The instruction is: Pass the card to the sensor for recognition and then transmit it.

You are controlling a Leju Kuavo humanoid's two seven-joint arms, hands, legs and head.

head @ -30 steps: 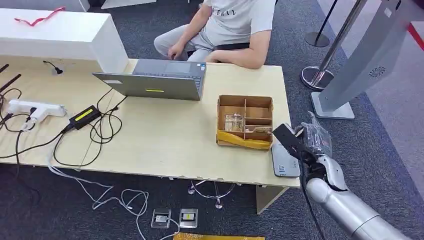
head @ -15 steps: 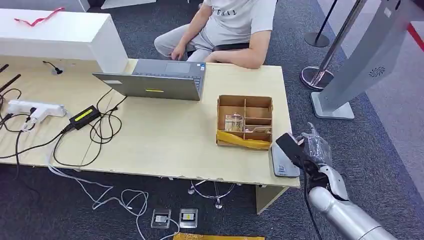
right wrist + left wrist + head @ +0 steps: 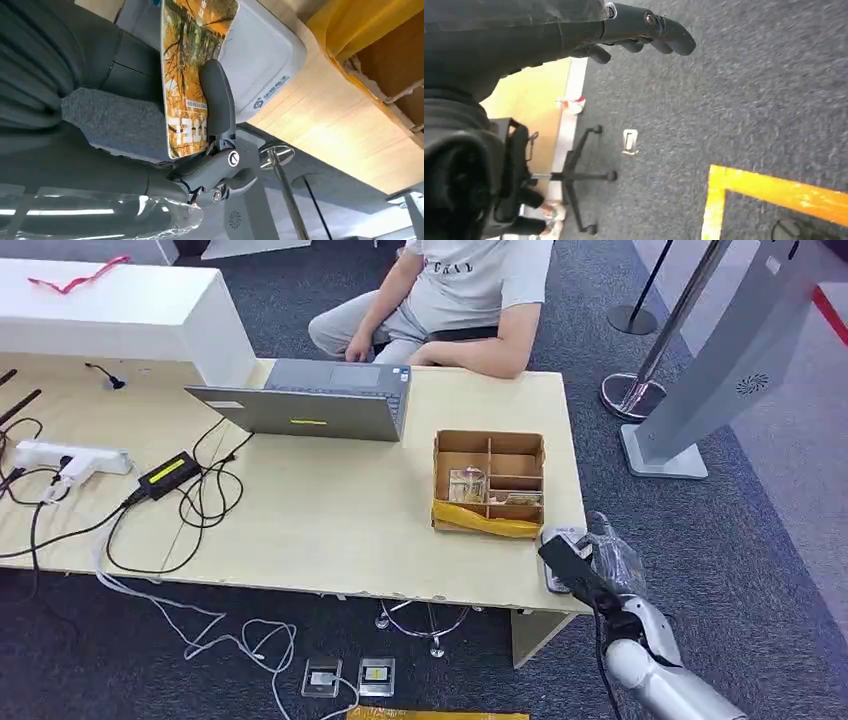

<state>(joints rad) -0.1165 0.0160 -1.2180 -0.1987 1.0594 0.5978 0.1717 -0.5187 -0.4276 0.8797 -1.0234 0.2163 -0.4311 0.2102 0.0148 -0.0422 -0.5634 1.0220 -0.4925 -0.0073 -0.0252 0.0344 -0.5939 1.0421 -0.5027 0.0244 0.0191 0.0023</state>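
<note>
My right hand (image 3: 592, 578) pinches the card (image 3: 562, 554) at the table's front right corner, and in the head view the card looks dark. The right wrist view shows the card (image 3: 192, 75) printed with orange autumn trees, clamped between the thumb (image 3: 218, 102) and the fingers behind it. It hovers flat just over the white sensor pad (image 3: 262, 62); I cannot tell whether they touch. In the head view only a grey strip of the sensor (image 3: 566, 534) peeks out past the card. My left hand (image 3: 639, 27) hangs over the carpet, holding nothing.
A partitioned cardboard box (image 3: 489, 482) stands just beyond the sensor. A laptop (image 3: 318, 400) faces a seated person (image 3: 470, 290) at the far edge. Cables (image 3: 195, 495) sprawl on the left. A grey kiosk stand (image 3: 720, 360) and a stanchion (image 3: 640, 390) stand to the right.
My right hand has drawn the card back and down towards the table's front edge. The card now covers most of the sensor, which lay in plain sight before.
</note>
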